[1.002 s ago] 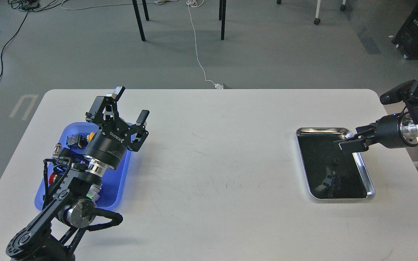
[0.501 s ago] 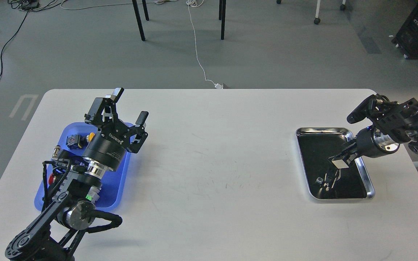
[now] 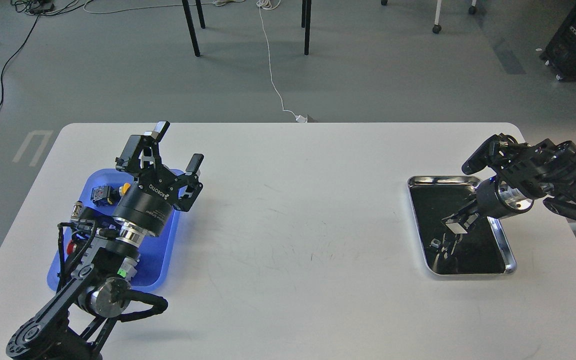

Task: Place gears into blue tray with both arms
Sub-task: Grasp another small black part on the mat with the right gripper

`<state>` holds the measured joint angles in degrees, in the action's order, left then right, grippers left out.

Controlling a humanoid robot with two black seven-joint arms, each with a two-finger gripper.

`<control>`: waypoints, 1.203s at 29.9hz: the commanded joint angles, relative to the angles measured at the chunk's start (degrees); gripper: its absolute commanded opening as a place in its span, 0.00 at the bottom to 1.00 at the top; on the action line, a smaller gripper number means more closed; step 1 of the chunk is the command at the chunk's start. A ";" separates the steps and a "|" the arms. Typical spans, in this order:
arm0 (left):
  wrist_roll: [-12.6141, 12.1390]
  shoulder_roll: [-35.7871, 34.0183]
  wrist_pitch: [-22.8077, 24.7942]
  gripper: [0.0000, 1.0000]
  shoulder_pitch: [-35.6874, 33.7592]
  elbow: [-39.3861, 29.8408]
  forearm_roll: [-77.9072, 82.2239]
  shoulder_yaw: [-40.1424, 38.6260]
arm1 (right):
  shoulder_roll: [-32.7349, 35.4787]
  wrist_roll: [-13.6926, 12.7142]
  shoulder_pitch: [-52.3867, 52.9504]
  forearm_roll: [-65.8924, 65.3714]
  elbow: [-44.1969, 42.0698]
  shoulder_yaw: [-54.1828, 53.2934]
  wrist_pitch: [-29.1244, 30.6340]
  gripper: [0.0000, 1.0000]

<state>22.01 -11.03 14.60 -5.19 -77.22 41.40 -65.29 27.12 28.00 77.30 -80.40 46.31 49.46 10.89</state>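
Head view, desk (image 3: 288, 210): white, carrying one tray toward each end.
Blue tray (image 3: 160, 255): on our left side, holding coloured push-button switches (image 3: 102, 194); we could pick out no gears in it, though our arm hid much of its floor.
Left gripper (image 3: 174, 145): raised over the blue tray's far right corner, jaws wide apart and empty; we judged it parked there, ready to take or release a part.
Black tray (image 3: 510, 260): silver-rimmed, on our right side, well apart from the blue tray.
Right gripper (image 3: 455, 226): angled down into the black tray, tips low above its glossy floor; we could not tell whether the jaws were together or apart.
Gears: none clearly made out; the small shape (image 3: 435, 243) near the tips may have been one or only a reflection, so we judged the reach to be a pick.
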 commanded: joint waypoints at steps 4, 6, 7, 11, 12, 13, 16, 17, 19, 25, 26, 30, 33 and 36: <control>-0.04 0.04 -0.01 0.98 0.00 -0.30 0.00 0.08 | 0.39 0.00 -1.54 0.24 -0.08 -0.06 0.01 0.60; -0.04 0.04 -0.01 0.98 0.00 -0.30 0.00 0.17 | 0.57 0.00 -1.63 0.33 -0.08 -0.06 0.01 0.60; -0.04 0.04 -0.01 0.98 0.00 -0.30 0.00 0.08 | 0.66 0.00 -1.71 0.33 -0.08 -0.06 0.01 0.60; -0.04 0.04 -0.01 0.98 0.00 -0.30 0.00 0.08 | 0.57 0.00 -2.33 0.50 -0.70 -0.06 0.01 0.59; -0.04 0.04 -0.01 0.98 0.00 -0.30 0.00 0.08 | 0.57 0.00 -2.50 0.42 -0.96 -0.15 0.01 0.59; -0.04 0.04 -0.01 0.98 0.00 -0.30 0.00 0.08 | 0.57 0.00 -2.59 0.50 -1.22 -0.06 0.01 0.57; -0.04 0.04 -0.01 0.98 0.00 -0.30 0.00 0.08 | 0.57 0.00 -2.68 0.50 -1.31 -0.06 0.01 0.44; -0.04 0.04 -0.01 0.98 0.00 -0.30 0.00 0.08 | 0.57 0.00 -2.68 0.51 -1.40 -0.06 0.01 0.39; -0.04 0.04 -0.01 0.98 0.00 -0.30 0.00 0.08 | 0.57 0.00 -2.68 0.51 -1.40 -0.06 0.01 0.31; -0.04 0.04 -0.01 0.98 0.00 -0.30 0.00 0.08 | 0.74 0.00 -2.59 0.42 -1.14 -0.06 0.01 0.18; -0.04 0.04 -0.01 0.98 0.00 -0.30 0.00 0.08 | 0.74 0.00 -2.59 0.42 -1.14 -0.06 0.01 0.17; -0.04 0.04 -0.01 0.98 0.00 -0.30 0.00 0.08 | 1.09 0.00 -2.51 0.51 -0.70 -0.15 0.01 0.15; -0.04 -0.05 -0.09 0.98 -0.09 -0.30 0.00 0.08 | 1.27 0.00 -1.81 0.68 -0.26 -0.50 -0.08 0.15; -0.13 -0.05 -0.01 0.98 -0.09 -0.30 0.00 0.08 | 1.88 0.00 0.82 0.77 2.72 -0.85 -0.08 0.15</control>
<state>21.93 -11.06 14.57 -5.23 -77.52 41.40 -65.22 28.39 28.03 75.69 -79.78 46.62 48.96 10.92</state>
